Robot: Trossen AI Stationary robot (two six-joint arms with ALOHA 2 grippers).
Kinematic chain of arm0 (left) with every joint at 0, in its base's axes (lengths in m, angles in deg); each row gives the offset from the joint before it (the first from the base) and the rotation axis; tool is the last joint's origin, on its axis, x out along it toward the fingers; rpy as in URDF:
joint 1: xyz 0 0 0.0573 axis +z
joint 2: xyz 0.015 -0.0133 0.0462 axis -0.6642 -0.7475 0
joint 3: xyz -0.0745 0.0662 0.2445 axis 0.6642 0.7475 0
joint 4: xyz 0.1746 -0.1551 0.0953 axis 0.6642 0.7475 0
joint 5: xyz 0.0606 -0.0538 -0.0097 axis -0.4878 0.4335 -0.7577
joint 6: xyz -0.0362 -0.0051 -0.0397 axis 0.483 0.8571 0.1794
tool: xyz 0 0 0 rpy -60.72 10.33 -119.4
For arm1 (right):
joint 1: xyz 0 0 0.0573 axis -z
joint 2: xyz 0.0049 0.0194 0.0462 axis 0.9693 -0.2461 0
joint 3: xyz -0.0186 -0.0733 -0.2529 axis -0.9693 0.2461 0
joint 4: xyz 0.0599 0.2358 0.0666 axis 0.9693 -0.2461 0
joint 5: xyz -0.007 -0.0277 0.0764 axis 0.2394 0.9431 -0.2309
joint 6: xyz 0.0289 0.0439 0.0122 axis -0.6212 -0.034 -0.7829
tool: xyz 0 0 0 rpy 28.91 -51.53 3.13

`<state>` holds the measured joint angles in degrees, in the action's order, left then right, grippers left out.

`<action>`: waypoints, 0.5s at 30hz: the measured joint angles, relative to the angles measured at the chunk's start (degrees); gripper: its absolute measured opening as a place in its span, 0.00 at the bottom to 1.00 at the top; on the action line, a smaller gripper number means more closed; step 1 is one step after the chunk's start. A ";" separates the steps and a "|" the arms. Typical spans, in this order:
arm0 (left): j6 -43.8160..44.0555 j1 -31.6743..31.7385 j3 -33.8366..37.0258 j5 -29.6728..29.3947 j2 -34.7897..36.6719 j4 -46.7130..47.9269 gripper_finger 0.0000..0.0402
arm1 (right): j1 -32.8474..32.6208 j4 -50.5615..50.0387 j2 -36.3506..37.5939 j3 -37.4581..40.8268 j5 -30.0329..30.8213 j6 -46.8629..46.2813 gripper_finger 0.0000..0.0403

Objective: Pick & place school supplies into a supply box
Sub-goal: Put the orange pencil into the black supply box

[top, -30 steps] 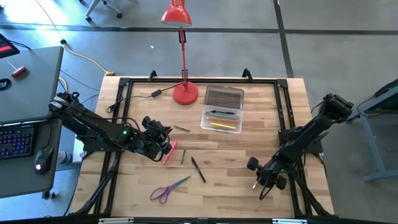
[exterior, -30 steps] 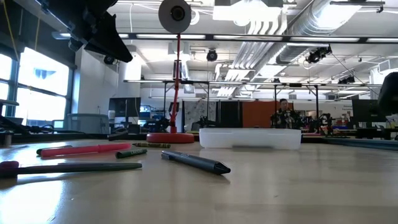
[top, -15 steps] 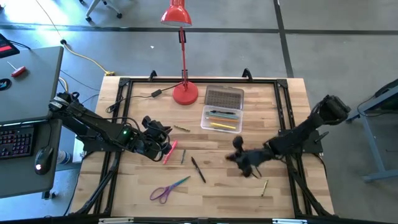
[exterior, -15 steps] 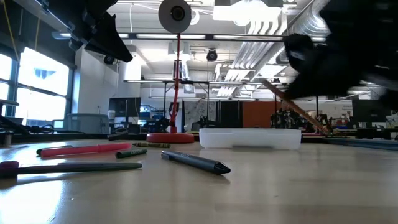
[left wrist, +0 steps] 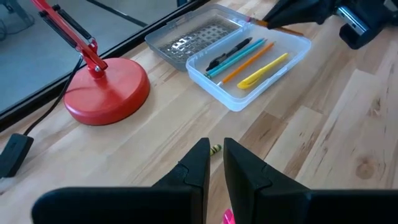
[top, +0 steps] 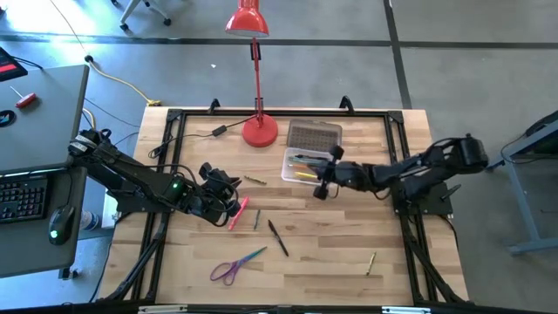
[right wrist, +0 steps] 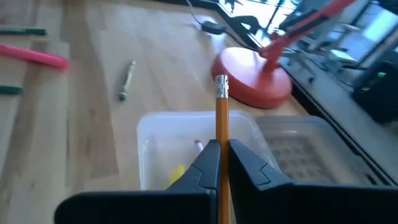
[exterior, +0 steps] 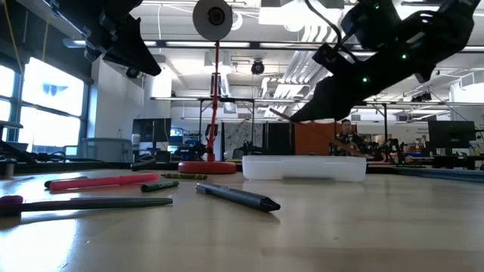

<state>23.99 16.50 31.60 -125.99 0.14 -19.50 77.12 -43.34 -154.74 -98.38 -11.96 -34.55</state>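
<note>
The supply box [top: 310, 166] is a clear case lying open with its bumpy lid [top: 314, 137] behind it. It holds a yellow marker [left wrist: 264, 70] and several pens. My right gripper [top: 324, 179] hangs over the box's right end, shut on a pencil [right wrist: 221, 112]. My left gripper [top: 228, 205] hovers open by a narrow gap above a pink marker [top: 237, 212] with nothing between its fingers [left wrist: 200, 163]. A green crayon [top: 255, 180], a green marker [top: 256, 218], a black pen [top: 278, 237], purple-handled scissors [top: 234, 264] and a yellow-green crayon lie flat on the table. My right gripper pinches the pencil's shaft [right wrist: 221, 134] between its two fingers. The pencil runs along the fingers, and its metal-ringed eraser end [right wrist: 221, 86] sticks out ahead of them. The fingers come from the table's right, slanting slightly down. The pencil is lifted clear above the box.
A red desk lamp stands on its round base [top: 260, 131] left of the box's lid, its cable [top: 218, 131] running left. Black frame rails [top: 397, 166] line the table's edges. A second desk with a keyboard [top: 22, 196] stands to the left.
My right gripper has swung from the table's near right corner toward the left and far side, up over the box's right end. It has turned about as it went, carrying the pencil clear of the table. A crayon stays near the right front.
</note>
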 joint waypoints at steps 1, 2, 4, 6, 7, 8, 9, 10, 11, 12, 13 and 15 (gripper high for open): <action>-0.02 0.00 0.00 0.00 0.00 0.02 0.20 | 0.64 0.89 -0.33 0.00 -0.97 0.90 0.00; -0.02 0.00 0.00 -0.02 0.00 0.00 0.20 | 1.16 1.84 -0.60 0.00 -1.23 1.93 0.00; 0.00 0.00 0.00 -0.09 0.00 0.00 0.20 | 1.99 3.31 -1.19 0.00 -1.43 3.55 0.00; -0.01 0.00 0.00 -0.11 0.00 0.01 0.20 | 2.96 4.02 -2.09 0.00 -2.78 4.08 0.00; -0.02 0.00 0.00 -0.13 0.00 0.01 0.20 | 3.44 3.91 -2.56 0.00 -4.07 3.75 0.00; -0.02 0.00 0.00 -0.14 0.00 0.00 0.20 | 3.88 3.75 -3.32 0.00 -5.75 2.78 0.00; -0.01 0.00 0.00 -0.15 0.00 0.00 0.20 | 4.29 3.76 -4.19 0.00 -7.34 1.55 0.00; -0.02 0.00 0.00 -0.15 0.00 0.00 0.20 | 4.64 3.72 -5.04 0.00 -8.86 0.80 0.00; -0.02 0.00 0.00 -0.15 0.00 0.00 0.20 | 4.82 3.71 -6.02 0.00 -9.79 0.40 0.00; 0.00 0.00 0.00 -0.15 0.00 0.02 0.20 | 4.93 3.75 -6.92 0.00 -10.29 0.39 0.00; -0.02 0.00 0.00 -0.15 0.00 0.01 0.20 | 5.02 3.75 -7.74 0.00 -10.30 0.98 0.01; -0.01 0.00 0.00 -0.14 0.00 0.00 0.20 | 5.01 3.65 -8.90 0.00 -10.33 3.65 0.02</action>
<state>23.97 16.50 31.60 -126.13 0.14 -19.50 82.13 -39.69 -163.64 -98.38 -22.29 -30.90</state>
